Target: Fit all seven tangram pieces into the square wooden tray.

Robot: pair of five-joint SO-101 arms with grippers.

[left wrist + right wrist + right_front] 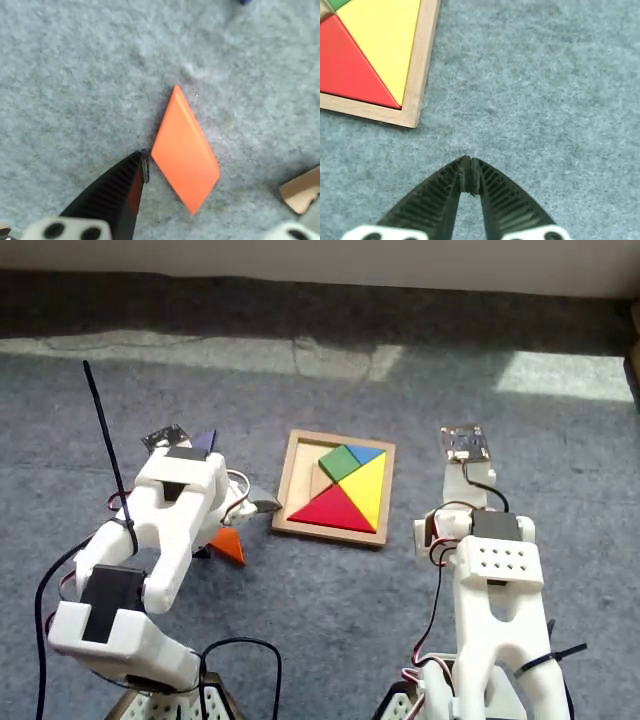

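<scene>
The square wooden tray (pixel 286 480) lies mid-table and holds red, yellow, green and blue pieces; part of its floor shows bare. An orange parallelogram (pixel 185 152) lies flat on the carpet to the left of the tray (pixel 301 190). My left gripper (pixel 215 197) stands open over this orange piece (pixel 229 546), one black finger (pixel 131 177) touching its edge. A dark purple piece (pixel 205 440) lies farther back on the left. My right gripper (pixel 470 175) is shut on nothing, low over the carpet just off the tray's near right corner (pixel 415 112).
Grey carpet covers the table. Open carpet lies in front of the tray and between the two arms. A black cable (pixel 105 435) stands up at the left arm. The right arm (pixel 495 580) occupies the right front.
</scene>
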